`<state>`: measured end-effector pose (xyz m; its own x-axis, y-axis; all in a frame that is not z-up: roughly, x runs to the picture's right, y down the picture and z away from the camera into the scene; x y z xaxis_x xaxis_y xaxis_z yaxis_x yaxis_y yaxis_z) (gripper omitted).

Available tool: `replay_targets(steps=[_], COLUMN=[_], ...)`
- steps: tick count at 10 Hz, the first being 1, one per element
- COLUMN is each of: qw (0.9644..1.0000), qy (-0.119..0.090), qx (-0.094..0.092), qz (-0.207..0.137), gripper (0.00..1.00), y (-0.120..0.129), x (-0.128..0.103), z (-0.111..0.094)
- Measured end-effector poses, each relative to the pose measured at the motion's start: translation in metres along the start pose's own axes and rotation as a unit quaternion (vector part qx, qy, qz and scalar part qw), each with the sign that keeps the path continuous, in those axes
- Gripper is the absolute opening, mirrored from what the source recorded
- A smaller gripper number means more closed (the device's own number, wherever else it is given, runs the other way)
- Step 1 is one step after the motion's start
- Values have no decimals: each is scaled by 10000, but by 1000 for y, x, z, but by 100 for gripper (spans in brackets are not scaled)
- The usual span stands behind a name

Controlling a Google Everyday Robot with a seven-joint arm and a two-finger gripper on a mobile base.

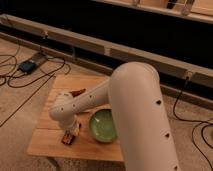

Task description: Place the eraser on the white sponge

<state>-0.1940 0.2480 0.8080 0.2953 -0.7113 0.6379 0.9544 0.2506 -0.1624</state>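
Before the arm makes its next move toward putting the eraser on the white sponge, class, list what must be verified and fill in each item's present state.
1. Eraser located: ok, near the front left of the table.
2. Pincer at the eraser: ok, low, right by it.
3. Eraser held: cannot tell.
4. White sponge in sight: cannot tell; the arm covers much of the table.
5. Green bowl apart from the eraser: ok, it sits to the right.
6. Reddish-brown object out of the way: ok, behind the arm.
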Motion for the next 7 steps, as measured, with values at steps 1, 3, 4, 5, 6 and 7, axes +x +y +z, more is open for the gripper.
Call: replay_targets(steps=[1, 3, 4, 5, 6, 7], qw=[10000, 10000, 10000, 10000, 9999, 9999], qy=[-5, -13, -16, -10, 5, -10], qx=[-8, -62, -94, -89, -76, -48], qz=[-4, -15, -20, -33, -68, -104], gripper=[24, 5, 0, 0, 0, 0], y=[1, 7, 9, 9, 7, 4], x=[0, 1, 2, 3, 5, 6], z=[0, 1, 0, -5, -14, -23])
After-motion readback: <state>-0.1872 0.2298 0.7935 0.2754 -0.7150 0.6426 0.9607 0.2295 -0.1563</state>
